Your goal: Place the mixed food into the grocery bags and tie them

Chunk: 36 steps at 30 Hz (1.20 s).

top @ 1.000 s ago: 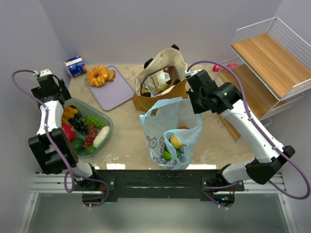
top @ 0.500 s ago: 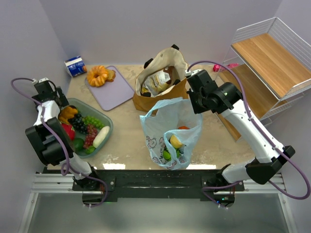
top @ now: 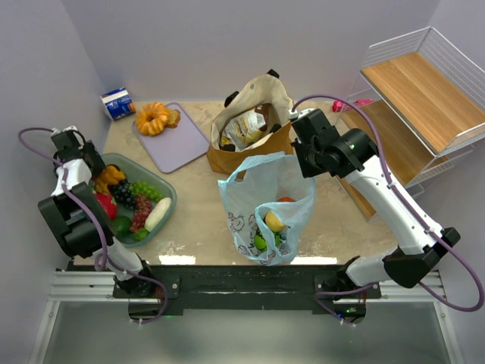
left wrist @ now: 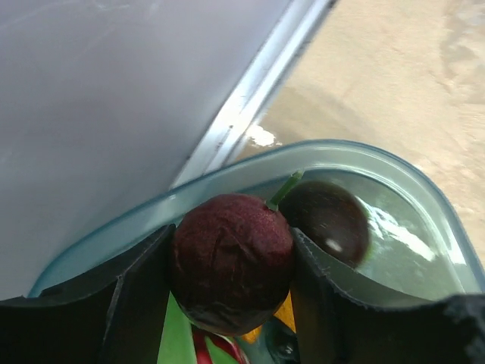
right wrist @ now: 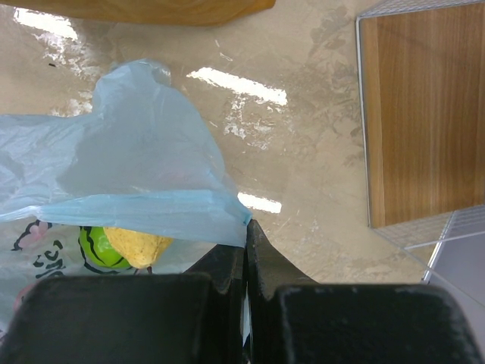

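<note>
Left gripper (left wrist: 231,254) is in the teal tub (left wrist: 424,189), jaws pressed against both sides of the dark plum (left wrist: 227,280) near the tub's rim. Right gripper (right wrist: 245,254) has its jaws fully closed, pinching the rim of the light-blue bag (right wrist: 144,178). That bag is on the table (right wrist: 303,114) with a yellow pear (right wrist: 140,244) and a green fruit (right wrist: 98,246) inside. The tan tote (top: 254,114) is just behind it.

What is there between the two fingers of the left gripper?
A dark plum, just above the teal tub; the left wrist view shows it.
</note>
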Motion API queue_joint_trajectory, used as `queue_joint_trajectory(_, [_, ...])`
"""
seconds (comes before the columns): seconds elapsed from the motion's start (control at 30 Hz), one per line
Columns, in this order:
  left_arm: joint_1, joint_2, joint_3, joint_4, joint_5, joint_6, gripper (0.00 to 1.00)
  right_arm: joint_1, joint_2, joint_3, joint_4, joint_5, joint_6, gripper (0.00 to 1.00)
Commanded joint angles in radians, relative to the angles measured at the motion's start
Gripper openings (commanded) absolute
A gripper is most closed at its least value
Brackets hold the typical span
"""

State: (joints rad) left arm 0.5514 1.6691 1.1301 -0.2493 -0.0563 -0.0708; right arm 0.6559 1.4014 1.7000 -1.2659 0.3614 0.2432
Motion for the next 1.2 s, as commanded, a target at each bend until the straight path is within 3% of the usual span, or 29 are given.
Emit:
queue_joint_trajectory(0.0, [-0.091, -0.158, -0.010, 0.038, 0.073, 0.006, 0.51, 0.002, -0.013, 0.016, 0.002, 0.014, 0.004, 0.00])
queue_joint_trajectory(0.07, [-0.146, -0.239, 0.002, 0.033, 0.085, 0.011, 0.50, 0.001, -0.012, 0.026, -0.001, 0.019, 0.001, 0.00])
queue_joint_trajectory(0.17, [-0.328, -0.359, 0.049, 0.015, 0.091, 0.023, 0.49, 0.002, -0.010, 0.033, -0.007, 0.025, 0.001, 0.00])
queue_joint_trajectory(0.37, [-0.773, -0.629, 0.115, 0.137, 0.298, -0.060, 0.48, 0.001, 0.004, 0.018, 0.016, 0.007, 0.001, 0.00])
queue_joint_trajectory(0.4, [-0.894, -0.666, 0.119, 0.159, 0.317, -0.079, 0.48, 0.001, 0.005, 0.018, 0.025, 0.004, 0.004, 0.00])
queue_joint_trajectory(0.53, [-1.187, -0.668, 0.117, 0.214, 0.349, -0.106, 0.49, 0.002, 0.016, 0.024, 0.030, -0.010, 0.005, 0.00])
queue_joint_trajectory(0.6, [-1.366, -0.623, 0.119, 0.199, 0.279, -0.078, 0.49, 0.002, 0.016, 0.029, 0.031, -0.010, 0.007, 0.00])
queue_joint_trajectory(0.7, [-1.551, -0.528, 0.129, 0.174, 0.185, -0.031, 0.50, 0.001, 0.008, 0.024, 0.034, -0.007, 0.013, 0.00])
queue_joint_trajectory(0.8, [-1.622, -0.426, 0.158, 0.154, 0.153, -0.012, 0.50, 0.002, -0.001, 0.012, 0.031, -0.009, 0.019, 0.00])
queue_joint_trajectory(1.03, [-1.625, -0.306, 0.195, 0.090, -0.011, 0.008, 0.55, 0.002, -0.050, -0.010, 0.010, 0.005, 0.024, 0.00])
queue_joint_trajectory(1.13, [-1.625, -0.290, 0.194, 0.085, -0.045, 0.016, 0.69, 0.001, -0.055, -0.019, 0.010, 0.008, 0.022, 0.00])
queue_joint_trajectory(1.17, [-1.625, -0.290, 0.194, 0.087, -0.056, 0.016, 0.82, 0.001, -0.056, -0.020, 0.010, 0.004, 0.022, 0.00])
